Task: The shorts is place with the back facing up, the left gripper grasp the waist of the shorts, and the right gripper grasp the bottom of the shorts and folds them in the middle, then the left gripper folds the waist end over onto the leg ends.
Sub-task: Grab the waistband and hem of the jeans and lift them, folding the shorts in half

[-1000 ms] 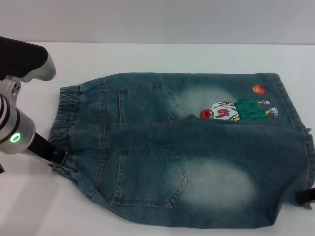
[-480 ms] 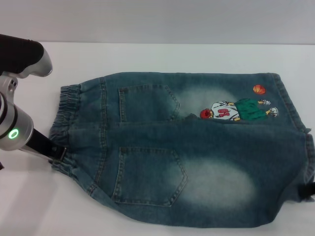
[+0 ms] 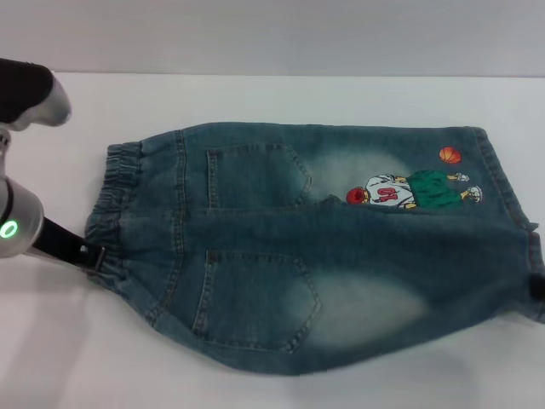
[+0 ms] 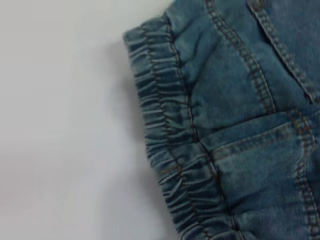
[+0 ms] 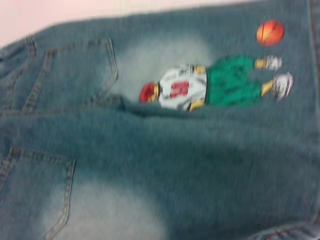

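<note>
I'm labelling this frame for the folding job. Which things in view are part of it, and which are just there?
Part of the job:
- faded blue denim shorts, back pockets up
- gathered elastic waist
- straight stitched leg hems
- black forked left gripper at the waist
- black right gripper at the hem edge

Just there:
- white table

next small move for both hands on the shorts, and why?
Probably lift both ends and carry the near half over the far half. The left hand is at the near corner of the waist, and the right hand is at the bottom of the shorts, mostly out of frame. The shorts have their near edge just starting to come up off the table, pockets up, not yet folded.
</note>
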`<control>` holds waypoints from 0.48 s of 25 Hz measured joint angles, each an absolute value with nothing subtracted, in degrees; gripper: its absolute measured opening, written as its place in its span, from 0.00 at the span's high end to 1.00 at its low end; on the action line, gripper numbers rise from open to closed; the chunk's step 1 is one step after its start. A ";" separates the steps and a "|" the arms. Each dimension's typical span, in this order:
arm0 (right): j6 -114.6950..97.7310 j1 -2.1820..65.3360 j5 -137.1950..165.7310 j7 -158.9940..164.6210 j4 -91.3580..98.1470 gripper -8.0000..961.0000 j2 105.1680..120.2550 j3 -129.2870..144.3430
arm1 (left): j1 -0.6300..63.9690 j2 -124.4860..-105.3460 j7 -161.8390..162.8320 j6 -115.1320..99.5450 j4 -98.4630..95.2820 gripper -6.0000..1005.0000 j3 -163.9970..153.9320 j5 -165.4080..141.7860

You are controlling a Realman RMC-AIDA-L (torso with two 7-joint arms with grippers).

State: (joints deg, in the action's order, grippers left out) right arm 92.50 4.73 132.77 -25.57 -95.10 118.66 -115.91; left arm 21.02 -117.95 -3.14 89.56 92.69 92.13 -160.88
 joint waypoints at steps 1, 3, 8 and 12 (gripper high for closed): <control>91.85 4.52 132.39 -26.21 -95.59 0.98 118.70 -116.27 | 20.53 -117.95 -3.14 89.12 93.39 0.96 92.36 -160.85; 90.36 4.21 131.67 -27.31 -95.98 0.98 118.76 -116.59 | 20.04 -117.95 -3.13 88.54 94.10 0.96 92.61 -160.85; 84.53 2.96 129.21 -30.91 -96.69 0.98 118.83 -116.71 | 17.11 -117.94 -3.13 83.68 97.31 0.96 93.81 -160.56; 79.73 2.11 126.87 -33.92 -97.34 0.98 118.86 -116.76 | 15.57 -117.95 -3.13 79.66 98.15 0.96 93.87 -159.93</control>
State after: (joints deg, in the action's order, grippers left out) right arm 79.73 2.11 126.87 -33.92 -97.34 118.86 -116.76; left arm 15.57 -117.95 -3.13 79.66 98.15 93.87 -159.92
